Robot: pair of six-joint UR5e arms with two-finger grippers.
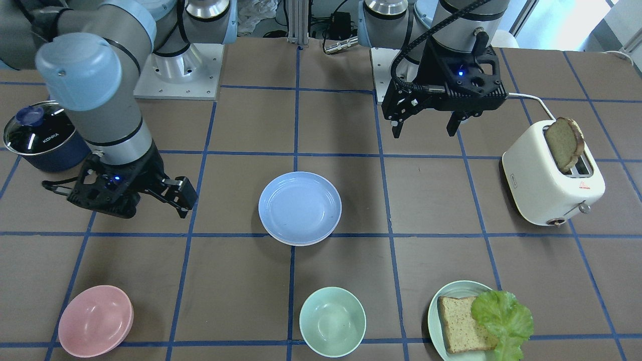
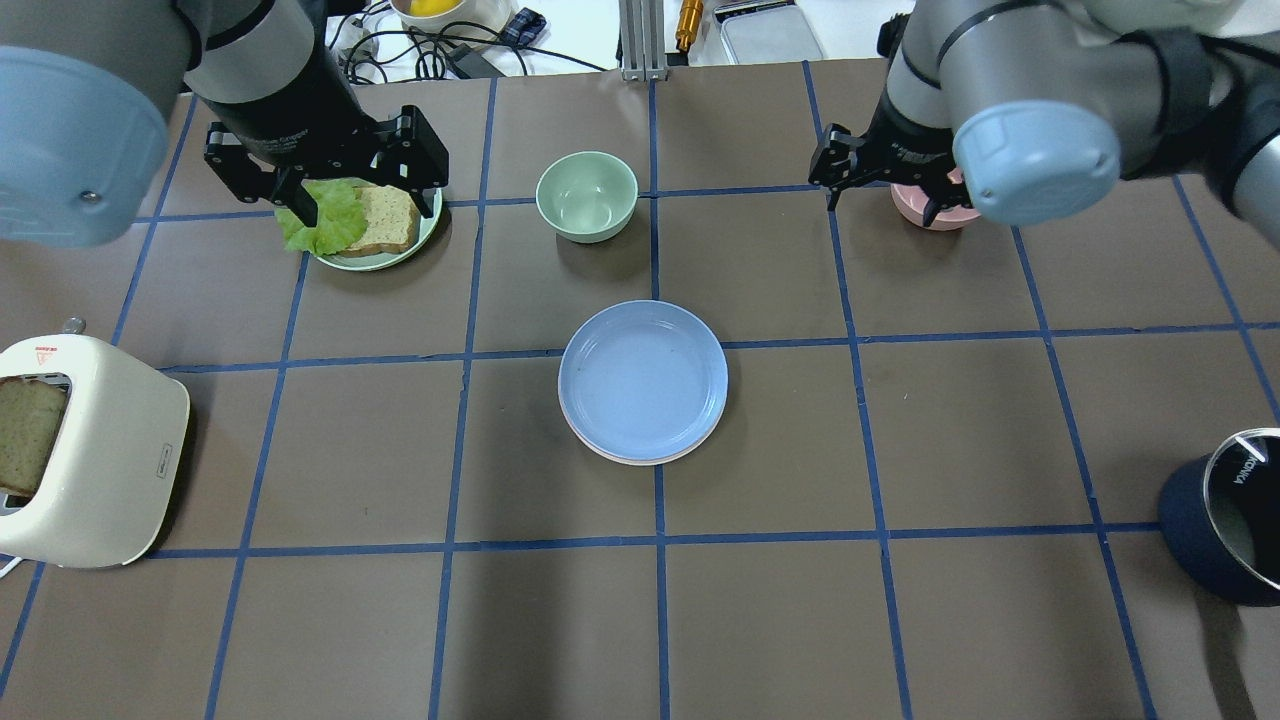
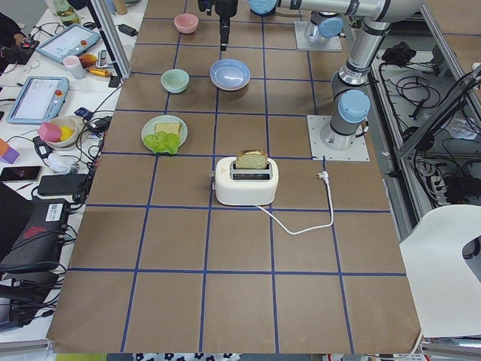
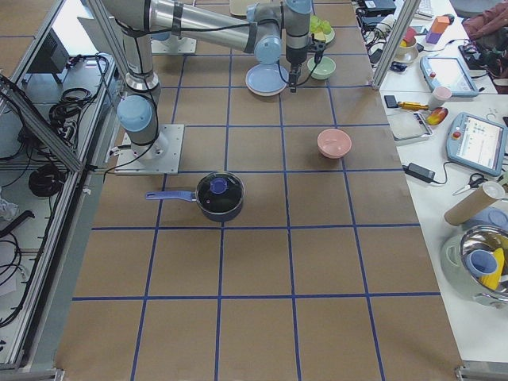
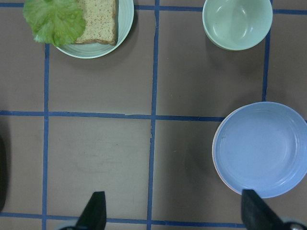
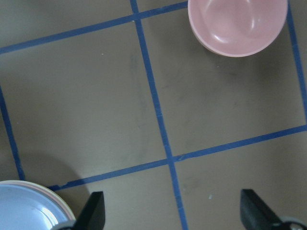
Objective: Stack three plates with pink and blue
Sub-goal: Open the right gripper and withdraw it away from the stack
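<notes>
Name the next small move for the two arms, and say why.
Probably hold both arms clear. The light blue round matte plate already tops the centre pile, the rim of a pale pink plate showing beneath it, and the left gripper and right gripper hang open and empty, apart from it.

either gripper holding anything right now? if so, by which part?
Nothing held. Left gripper and right gripper are both open and empty.

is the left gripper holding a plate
No, the left gripper hangs open and empty, well apart from the blue plate.
</notes>
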